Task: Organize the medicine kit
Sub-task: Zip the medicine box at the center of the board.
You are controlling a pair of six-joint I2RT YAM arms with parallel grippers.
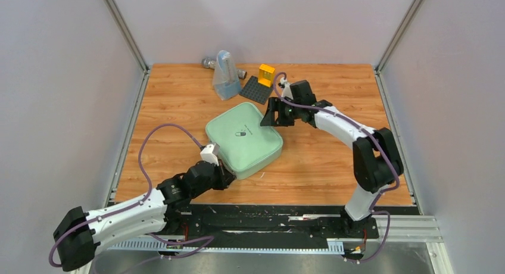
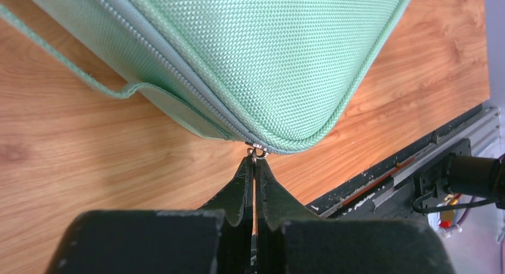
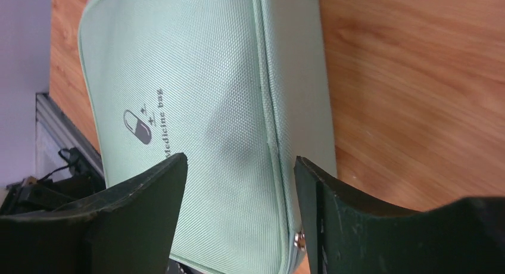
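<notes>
The medicine kit (image 1: 244, 140) is a pale mint-green woven fabric case with a zipper, lying closed on the wooden table. A dark pill logo shows on its top (image 3: 138, 127). My left gripper (image 1: 224, 174) is at the case's near-left corner. In the left wrist view its jaws (image 2: 254, 162) are shut on the small metal zipper pull (image 2: 257, 149) under the case's corner (image 2: 268, 47). My right gripper (image 1: 276, 115) is open at the case's far-right corner. Its fingers (image 3: 238, 162) straddle the case's edge (image 3: 196, 107), and a metal zipper piece (image 3: 299, 239) sits by the right finger.
At the back of the table stand a translucent bluish pouch (image 1: 225, 76), a dark grey studded baseplate (image 1: 257, 89) with a yellow block (image 1: 266, 75), and a grey metallic item (image 1: 208, 62) behind the pouch. A green strap (image 2: 89, 83) hangs from the case's side.
</notes>
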